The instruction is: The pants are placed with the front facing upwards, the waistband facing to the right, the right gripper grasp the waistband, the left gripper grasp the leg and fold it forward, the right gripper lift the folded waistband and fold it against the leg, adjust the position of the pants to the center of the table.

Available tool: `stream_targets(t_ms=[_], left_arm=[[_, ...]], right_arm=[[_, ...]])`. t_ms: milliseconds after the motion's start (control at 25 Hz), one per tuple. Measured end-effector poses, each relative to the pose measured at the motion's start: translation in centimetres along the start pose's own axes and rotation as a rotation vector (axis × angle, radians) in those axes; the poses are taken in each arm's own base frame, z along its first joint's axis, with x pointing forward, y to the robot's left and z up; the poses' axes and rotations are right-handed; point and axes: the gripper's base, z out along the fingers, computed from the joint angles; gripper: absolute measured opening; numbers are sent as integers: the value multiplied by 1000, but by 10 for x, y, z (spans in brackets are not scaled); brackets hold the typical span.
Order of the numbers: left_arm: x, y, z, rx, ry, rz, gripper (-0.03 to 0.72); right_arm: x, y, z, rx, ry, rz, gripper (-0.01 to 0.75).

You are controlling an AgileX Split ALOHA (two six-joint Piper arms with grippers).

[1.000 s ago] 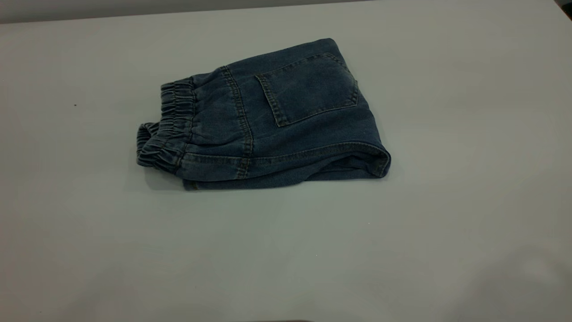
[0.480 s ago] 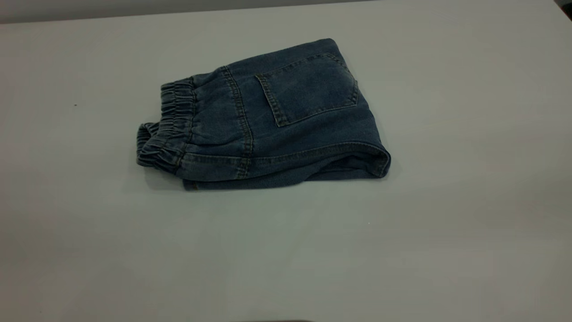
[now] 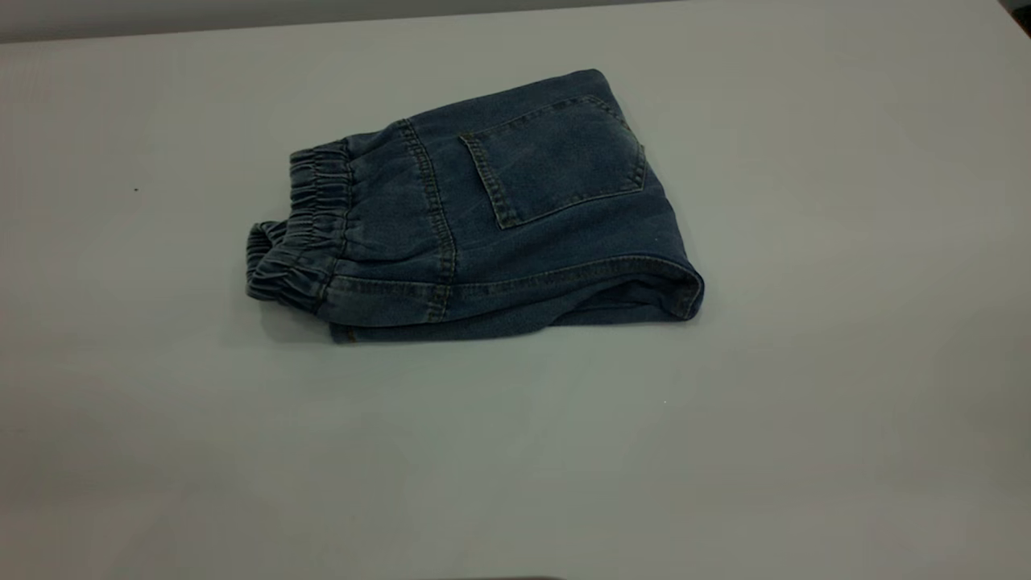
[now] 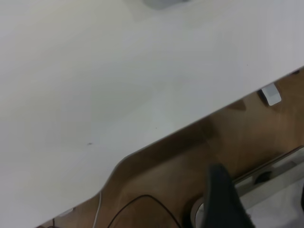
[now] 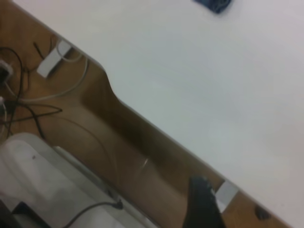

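Note:
The pants [image 3: 483, 217] lie folded into a compact bundle on the white table [image 3: 725, 451], back of centre, with a square back pocket facing up. The gathered waistband [image 3: 310, 213] points left in the exterior view, and the folded edge is at the right. Neither gripper shows in the exterior view. In its wrist view the left gripper [image 4: 224, 202] hangs off the table edge over the brown floor. The right gripper [image 5: 203, 204] is likewise beyond the table edge, and a blue corner of the pants [image 5: 214, 4] shows far across the table. Nothing is held.
The table edge has a curved notch [image 4: 118, 164] near the left arm and another [image 5: 110, 80] near the right. On the floor below lie cables and a white power strip [image 5: 53, 59]. Bare table surrounds the pants on all sides.

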Motion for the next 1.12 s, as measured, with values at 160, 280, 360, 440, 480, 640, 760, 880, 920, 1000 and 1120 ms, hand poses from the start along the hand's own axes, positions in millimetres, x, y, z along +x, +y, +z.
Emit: stream_targets(t_ms=[160, 280, 360, 440, 480, 640, 760, 880, 920, 1000, 1120], left_arm=[[0, 0, 0, 1, -2, -3, 358], [0, 0, 0, 1, -2, -3, 358], [0, 0, 0, 1, -1, -3, 358], [0, 0, 0, 1, -1, -3, 358], [0, 0, 0, 1, -1, -3, 358], [0, 0, 0, 1, -1, -3, 358], [0, 0, 0, 1, -1, -3, 358], [0, 0, 0, -5, -1, -10, 358], [0, 1, 0, -17, -2, -24, 358], [0, 3, 0, -60, -4, -70, 358], [0, 8, 0, -149, -6, -166, 358]], right_arm=[[1, 0, -1, -2, -11, 0, 400], [1, 0, -1, -6, -10, 2, 400], [1, 0, -1, -7, -10, 2, 400], [1, 0, -1, -8, -10, 3, 400], [1, 0, -1, -8, -10, 2, 400], [1, 0, -1, -8, -10, -1, 400], [2, 0, -1, -8, -11, -1, 400], [3, 0, -4, -1, -33, 14, 400], [4, -1, -4, 17, -41, 36, 400], [4, -4, -5, 72, -52, 99, 400], [4, -10, -6, 190, -77, 234, 400]])
